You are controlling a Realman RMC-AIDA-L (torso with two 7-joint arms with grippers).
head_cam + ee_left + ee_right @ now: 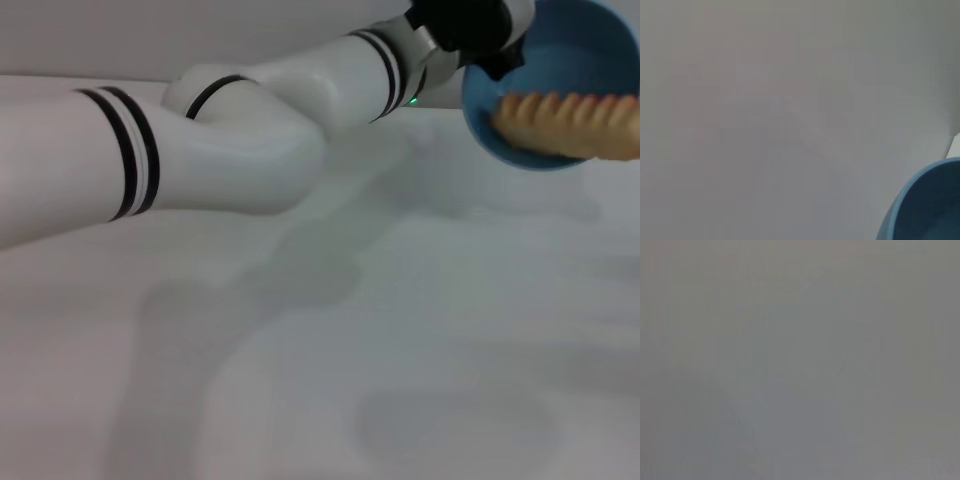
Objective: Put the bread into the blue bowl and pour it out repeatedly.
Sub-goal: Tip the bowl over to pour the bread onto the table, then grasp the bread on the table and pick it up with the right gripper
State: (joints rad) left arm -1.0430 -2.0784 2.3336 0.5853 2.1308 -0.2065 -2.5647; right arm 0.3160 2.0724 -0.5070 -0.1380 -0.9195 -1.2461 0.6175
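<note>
White table point(400, 380) bare in the foreground. Left arm point(230, 150) reaches across from the left toward the far right. Left claw point(470, 40) grips the rim of the blue bowl point(585, 45), raised and tipped toward the camera. Bread point(570, 125) held in front of the bowl by the right claw, ridged side up. Right claw out of sight.

left gripper point(470, 40) fingers clamped on the blue bowl point(560, 60) rim, bowl and bread point(570, 125) cut off at the head view's right edge, right wrist view blank grey
</note>
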